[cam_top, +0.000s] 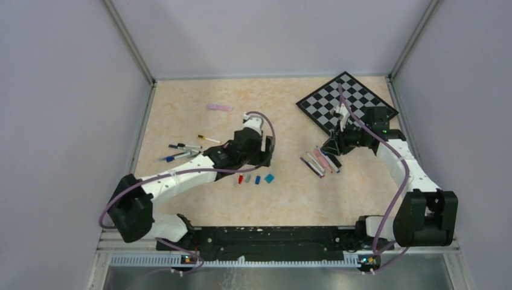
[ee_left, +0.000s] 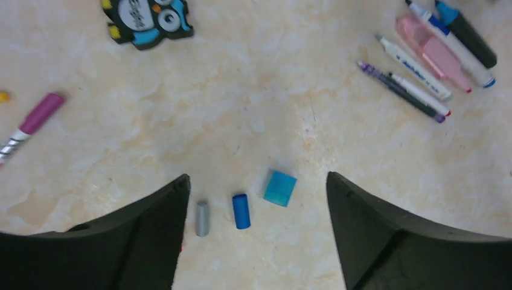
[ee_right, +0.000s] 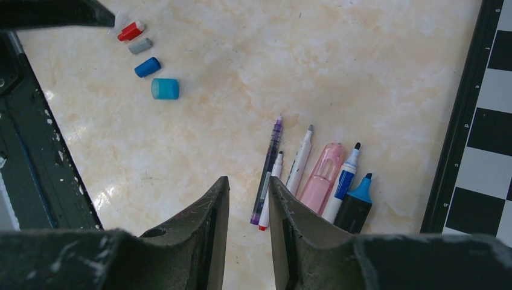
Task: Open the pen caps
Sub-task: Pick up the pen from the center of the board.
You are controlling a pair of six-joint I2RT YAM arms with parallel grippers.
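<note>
Caps [ee_left: 241, 211] (grey, blue, teal) between wide-open left jaws; right jaws ajar, both empty

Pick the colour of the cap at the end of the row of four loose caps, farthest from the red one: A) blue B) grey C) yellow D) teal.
D: in the right wrist view the row runs red cap, grey cap, blue cap, with the teal cap last.
</note>
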